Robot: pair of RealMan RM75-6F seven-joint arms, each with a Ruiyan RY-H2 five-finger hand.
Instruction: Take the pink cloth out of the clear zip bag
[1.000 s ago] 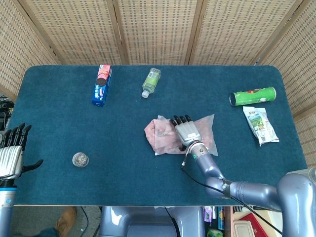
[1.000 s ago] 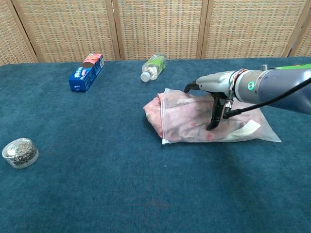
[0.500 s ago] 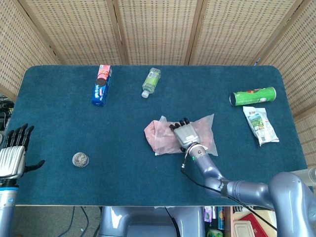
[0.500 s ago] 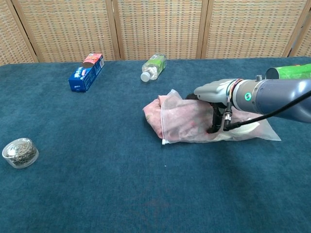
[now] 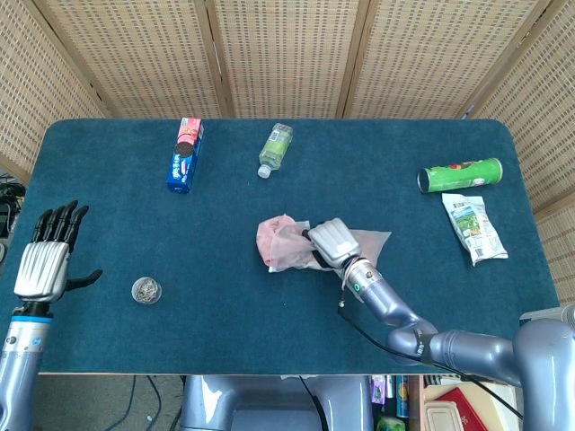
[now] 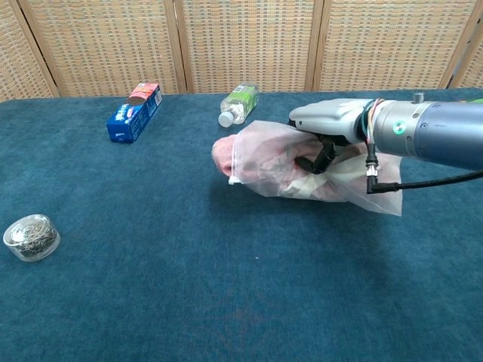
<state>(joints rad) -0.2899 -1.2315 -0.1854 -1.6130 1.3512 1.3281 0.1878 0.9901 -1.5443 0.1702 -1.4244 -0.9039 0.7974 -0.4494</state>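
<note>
The clear zip bag [image 6: 272, 162] hangs just above the table, gripped from above by my right hand [image 6: 326, 121]. Its fingers [image 6: 315, 158] curl down into the plastic. In the head view the same hand [image 5: 331, 241] sits over the bag [image 5: 368, 242] near the table's middle. The pink cloth [image 6: 223, 153] bulges out of the bag's open left end; the head view shows the cloth [image 5: 269, 237] at the bag's left too. My left hand [image 5: 47, 260] hovers at the far left edge, fingers spread, holding nothing.
A blue cookie box [image 5: 185, 154] and a small bottle [image 5: 275, 148] lie at the back. A green can [image 5: 460, 175] and a snack packet [image 5: 473, 226] lie at the right. A small round clear tub with something metallic inside sits at front left.
My right hand closed on the bag and lifted it off the table, shifting it slightly left. The left hand rose and moved a little inward.
</note>
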